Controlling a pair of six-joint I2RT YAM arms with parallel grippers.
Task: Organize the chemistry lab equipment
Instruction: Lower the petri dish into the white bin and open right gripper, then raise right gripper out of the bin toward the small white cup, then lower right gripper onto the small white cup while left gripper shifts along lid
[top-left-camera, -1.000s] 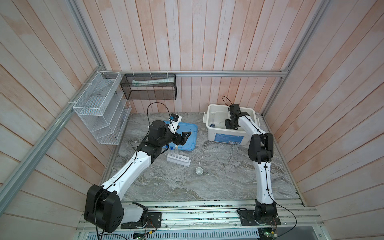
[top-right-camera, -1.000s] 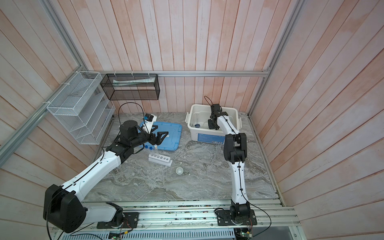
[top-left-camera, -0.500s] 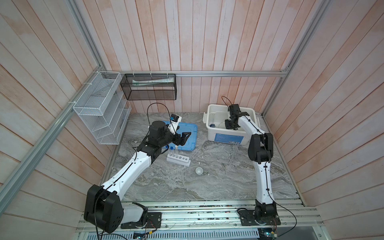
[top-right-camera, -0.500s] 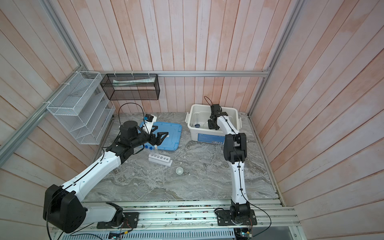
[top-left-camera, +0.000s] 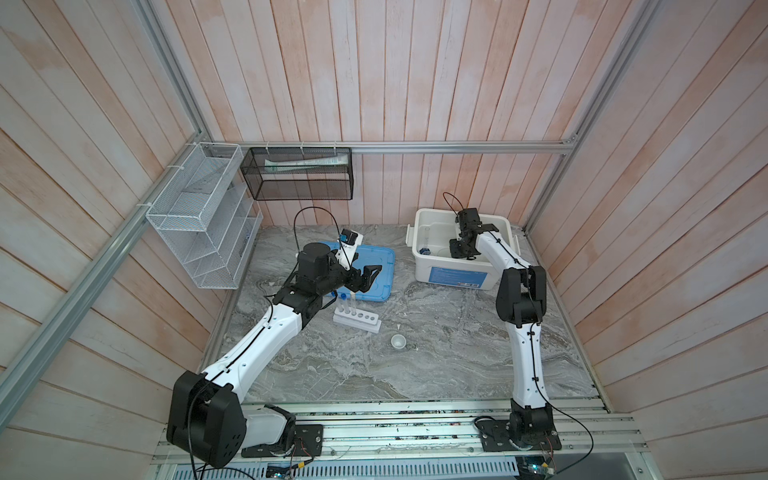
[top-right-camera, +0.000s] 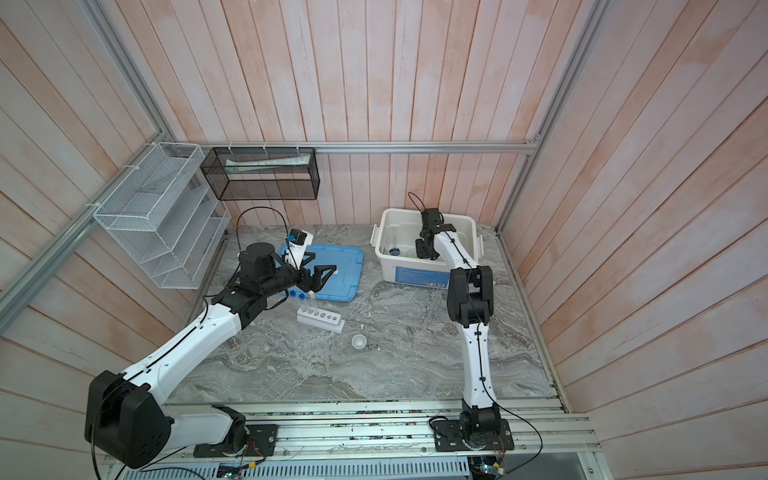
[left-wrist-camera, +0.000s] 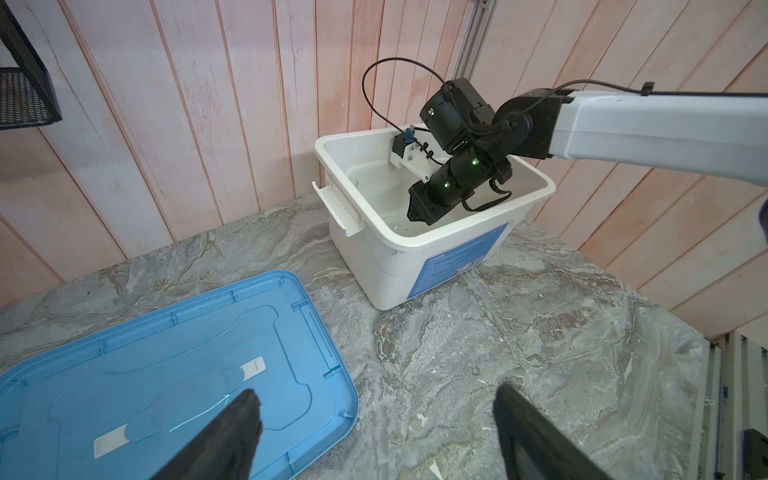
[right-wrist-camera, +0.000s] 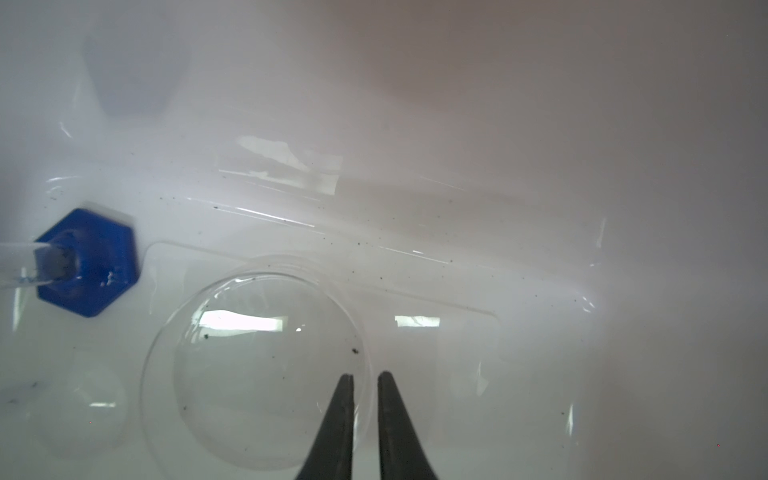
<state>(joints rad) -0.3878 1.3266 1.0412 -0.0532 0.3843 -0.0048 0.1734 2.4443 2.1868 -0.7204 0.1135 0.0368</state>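
White rack (top-left-camera: 357, 320): on table (top-left-camera: 436, 353), centre-left; capped tubes (top-right-camera: 306, 304) upright at its end nearest L arm; white dish (top-left-camera: 397, 341) near it, toward the front. Blue hex piece (right-wrist-camera: 89, 262): we log it on bin (top-left-camera: 422, 272) floor, beside clear dish (right-wrist-camera: 257, 365). R gripper (right-wrist-camera: 365, 375): inside bin, tips a slit apart w/ clear dish rim between; we see no pinch. L gripper (left-wrist-camera: 376, 392): spread wide, over lid (left-wrist-camera: 124, 353) edge.
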